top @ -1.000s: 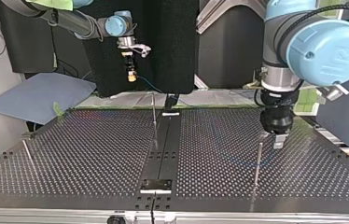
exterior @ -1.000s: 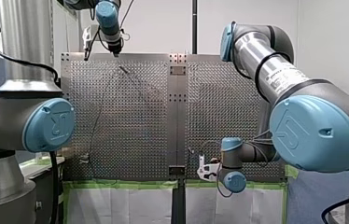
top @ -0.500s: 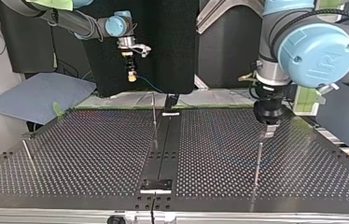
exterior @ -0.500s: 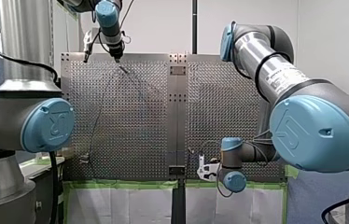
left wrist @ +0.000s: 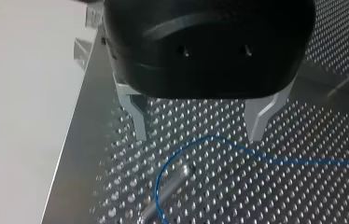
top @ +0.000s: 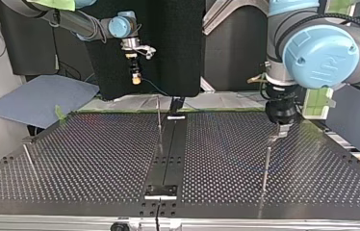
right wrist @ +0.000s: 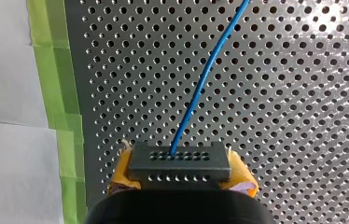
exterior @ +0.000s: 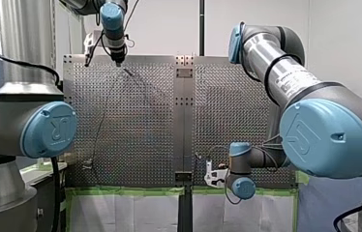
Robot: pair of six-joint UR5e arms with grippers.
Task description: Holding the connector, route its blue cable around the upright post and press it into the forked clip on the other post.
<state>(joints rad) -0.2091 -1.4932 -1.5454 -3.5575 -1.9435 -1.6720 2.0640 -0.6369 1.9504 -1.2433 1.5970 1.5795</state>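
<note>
Although the front view hides detail, we see our left end effector (exterior: 119, 62) at upper left and our right end effector (exterior: 213, 176) low, right of centre; lettering (exterior: 293, 79) on the right forearm is unreadable. Top view: an upright post (top: 266, 163) stands lower right, below the left end effector; a joint cap (top: 321, 50) seems marked UR. Left wrist: released fingers (left wrist: 137, 119) stand apart above the blue cable (left wrist: 219, 140), which curves round the post; closing might miss it or strike metal. Right wrist: yellow pads (right wrist: 121, 179) clench the connector (right wrist: 179, 163); tugging could pull the loop off.

Bright, even light throws glare across the perforated table (right wrist: 331, 56).
</note>
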